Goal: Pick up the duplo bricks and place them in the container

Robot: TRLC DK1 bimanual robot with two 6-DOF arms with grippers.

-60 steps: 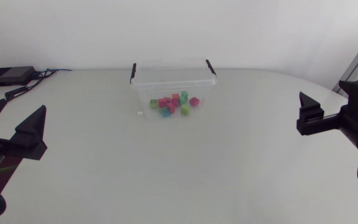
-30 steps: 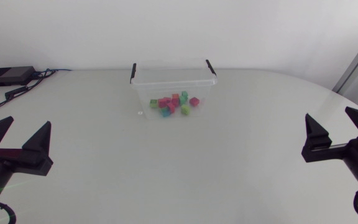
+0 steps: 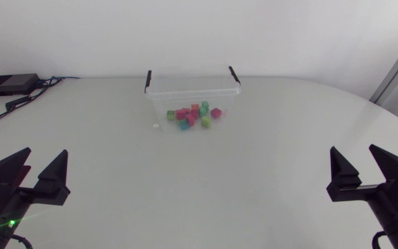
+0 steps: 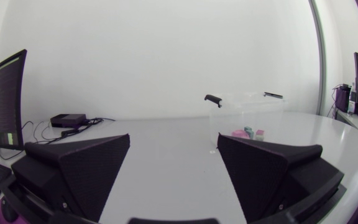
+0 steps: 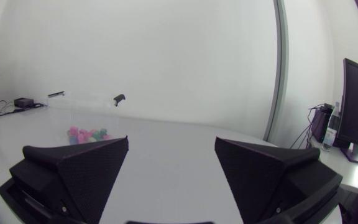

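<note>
A clear plastic container point(image 3: 193, 83) with black clips stands at the back middle of the table, and several pink, green, blue and red duplo bricks point(image 3: 193, 115) lie inside it. My left gripper point(image 3: 45, 158) sits low at the near left, open and empty, far from the container. At the near right my right gripper point(image 3: 354, 153) is also open and empty. In the left wrist view the left gripper point(image 4: 173, 138) faces the container point(image 4: 246, 111) and bricks point(image 4: 247, 132) across the table. Ahead of the right gripper point(image 5: 171, 140) I see the bricks point(image 5: 87, 134) in the container point(image 5: 82, 102).
A black box point(image 3: 10, 84) with cables point(image 3: 41, 86) lies at the back left corner. A tiny white speck point(image 3: 155, 126) sits on the table point(image 3: 206, 180) just left of the container. The table's rounded edge runs along the right side.
Both arms have come down closer to the table. Both grippers have stayed open and empty. The bricks have not moved.
</note>
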